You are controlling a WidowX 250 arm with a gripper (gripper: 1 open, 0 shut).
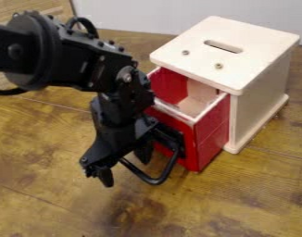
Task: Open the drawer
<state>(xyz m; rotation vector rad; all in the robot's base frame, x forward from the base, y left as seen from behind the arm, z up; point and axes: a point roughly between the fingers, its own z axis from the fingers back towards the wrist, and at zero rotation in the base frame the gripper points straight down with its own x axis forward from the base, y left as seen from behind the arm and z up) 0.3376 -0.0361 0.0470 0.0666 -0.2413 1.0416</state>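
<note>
The red drawer (197,125) stands pulled partway out of the cream wooden cube (246,74), with its white inner floor showing. Its black loop handle (164,167) sticks out from the front toward the lower left. My gripper (102,170) hangs on the black arm (67,60) at the handle's outer end. Its two fingers point down at the table and stand apart, with the handle's outer bar between them. The arm hides part of the drawer's red front and part of the handle.
The cube with its slotted top (223,44) sits at the right on a worn wooden table (43,199). Black cables (18,88) run off the left edge behind the arm.
</note>
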